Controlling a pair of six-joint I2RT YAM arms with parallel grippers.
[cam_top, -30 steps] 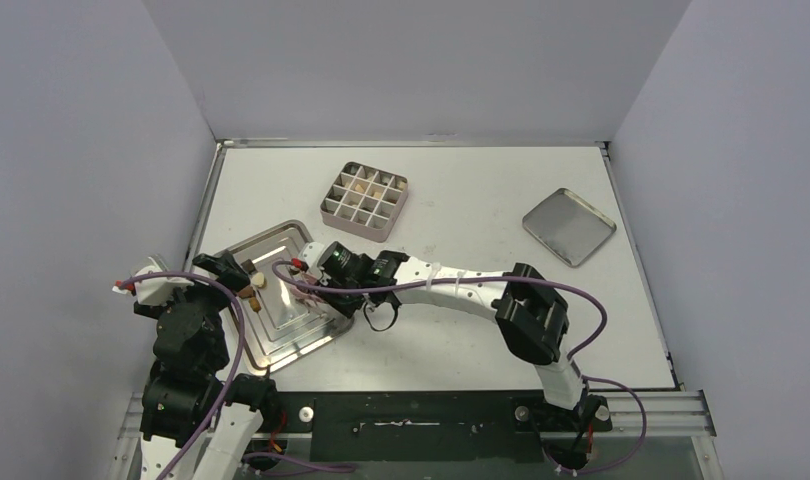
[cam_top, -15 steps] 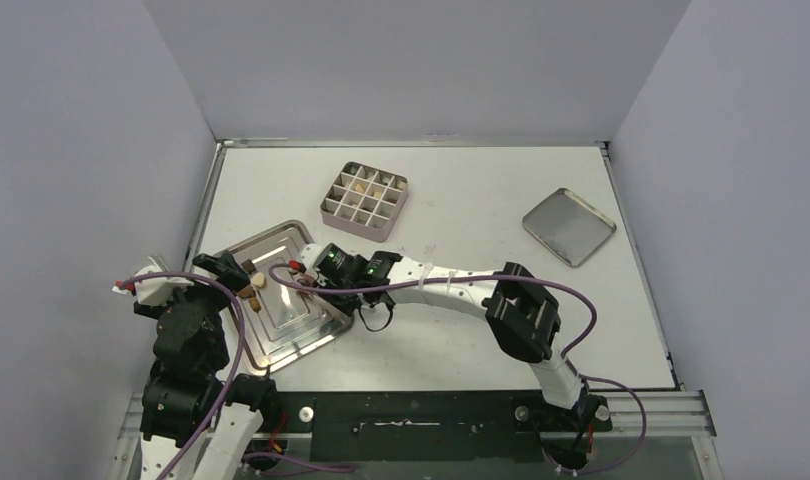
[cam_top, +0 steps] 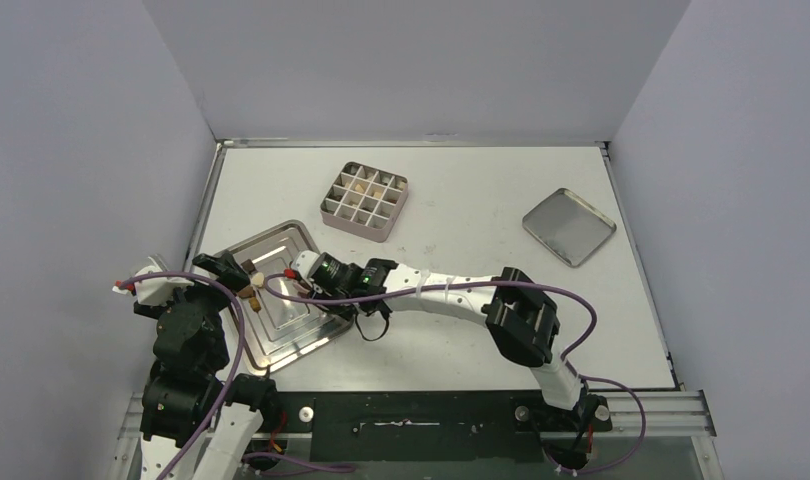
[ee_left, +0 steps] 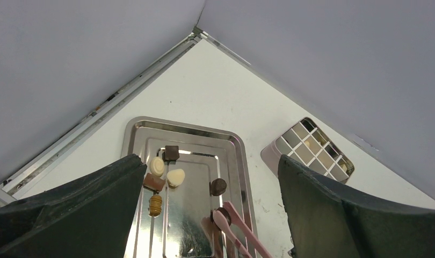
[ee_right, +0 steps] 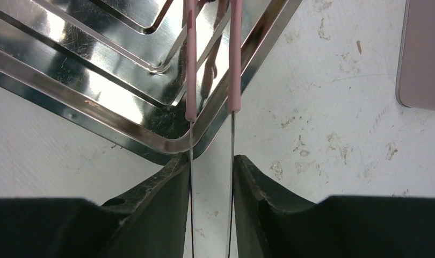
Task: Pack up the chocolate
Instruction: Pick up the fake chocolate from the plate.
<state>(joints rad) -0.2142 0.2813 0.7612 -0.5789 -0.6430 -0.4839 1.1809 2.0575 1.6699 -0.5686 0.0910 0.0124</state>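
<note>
Several small chocolates lie on the silver stepped tray (ee_left: 130,134): a white round one (ee_left: 157,166), a dark cube (ee_left: 172,152), a cream one (ee_left: 175,177), a brown cube (ee_left: 153,183), a tan ribbed one (ee_left: 155,203) and a dark round one (ee_left: 218,186). My right gripper (cam_top: 343,300) is shut on pink-tipped tongs (ee_right: 189,80) at the tray's right corner (ee_right: 167,148). The tong tips (ee_left: 234,228) flank another dark round chocolate (ee_left: 225,214); I cannot tell whether they grip it. My left gripper (cam_top: 243,285) is open and empty, over the tray's left side.
The square gridded tin (cam_top: 365,200) stands behind the tray with a few pale pieces in its cells; it also shows in the left wrist view (ee_left: 312,150). Its lid (cam_top: 569,226) lies face down at the far right. Walls enclose the table on three sides.
My right arm has moved left, carrying the tongs further over the tray. The left arm has not moved.
</note>
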